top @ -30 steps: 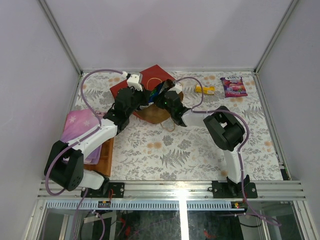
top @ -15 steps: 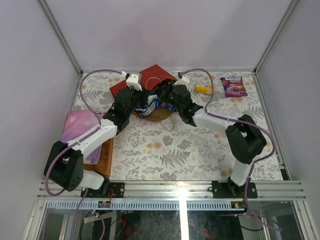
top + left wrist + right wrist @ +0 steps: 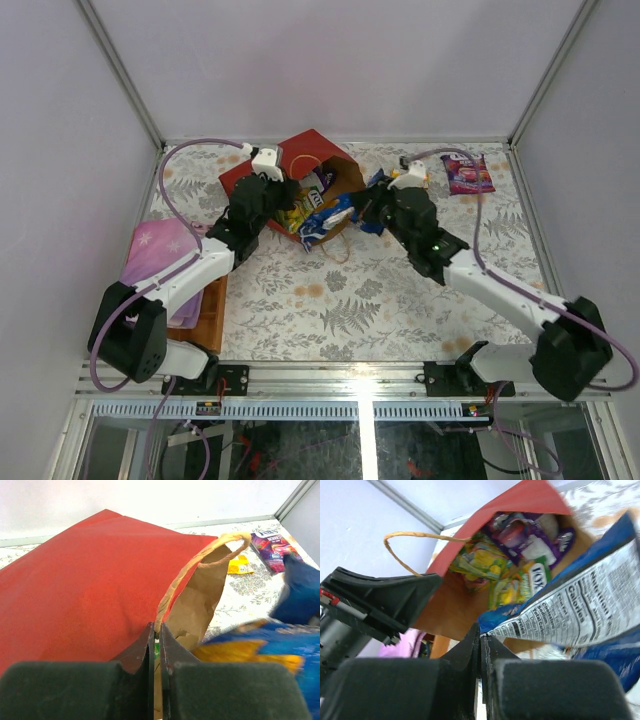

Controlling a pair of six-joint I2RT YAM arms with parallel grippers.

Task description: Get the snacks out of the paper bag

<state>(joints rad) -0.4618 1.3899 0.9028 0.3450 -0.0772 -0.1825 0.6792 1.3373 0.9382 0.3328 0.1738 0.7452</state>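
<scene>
Your left gripper (image 3: 155, 630) is clamped tight on the rim of the red paper bag (image 3: 80, 585), right at the cord handle, holding the mouth open. Your right gripper (image 3: 481, 632) is pinched on a corner of the blue chip bag (image 3: 590, 605), which hangs partly out of the mouth.

Two are done: the purple berries packet (image 3: 467, 172) and the small yellow packet (image 3: 238, 565) lie on the table (image 3: 380, 300), far right.

Left to do: a purple packet (image 3: 520, 532) and a green-yellow packet (image 3: 480, 560) sit inside, maybe more underneath. Roughly halfway.
</scene>
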